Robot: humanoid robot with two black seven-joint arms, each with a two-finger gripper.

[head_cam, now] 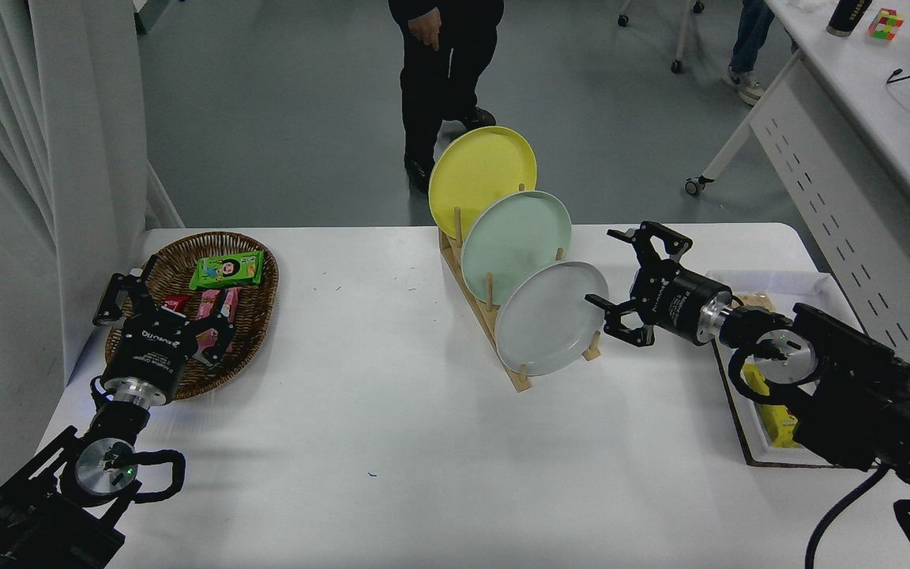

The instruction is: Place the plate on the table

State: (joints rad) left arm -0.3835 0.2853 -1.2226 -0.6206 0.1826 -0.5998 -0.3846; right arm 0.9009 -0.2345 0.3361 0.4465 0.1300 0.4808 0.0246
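The grey plate [551, 318] is held upright in the nearest slot of the wooden rack [520, 371], in front of the mint-green plate [515, 237] and the yellow plate [480, 175], on the white table [392, 427]. The right gripper [611, 269] is positioned just beside the grey plate's right rim, its fingers spread apart and nothing clamped. The left gripper [164, 296] is parked at the lower left, over a wicker basket [253, 316] of snack packets, its fingers also spread. A person's legs [439, 71] are seen beyond the table.
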